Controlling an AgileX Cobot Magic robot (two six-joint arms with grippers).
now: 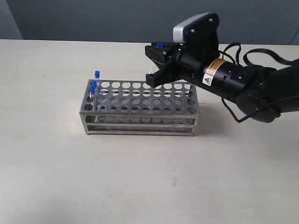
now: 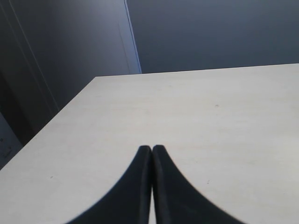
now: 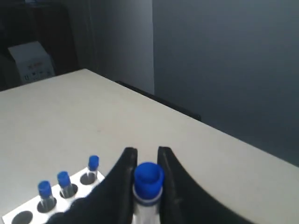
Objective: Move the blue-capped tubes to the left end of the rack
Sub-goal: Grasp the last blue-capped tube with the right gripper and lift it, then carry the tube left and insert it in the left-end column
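Pale beige table (image 1: 46,163), dull grey-blue wall (image 1: 93,18) behind. The right gripper (image 3: 147,152) pinches a blue-capped tube (image 3: 148,176), left gripper (image 2: 151,148) pressed closed.

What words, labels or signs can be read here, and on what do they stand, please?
Nothing can be read as text.
Warning sticker on the right arm: a triangle sign, print too small.
White box in the background: dark marks, too blurred.

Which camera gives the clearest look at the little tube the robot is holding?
The right wrist view: the blue-capped tube sits close up, clamped in the right hand. The exterior view shows only its cap peeking above that hand; the left wrist view shows none of it.
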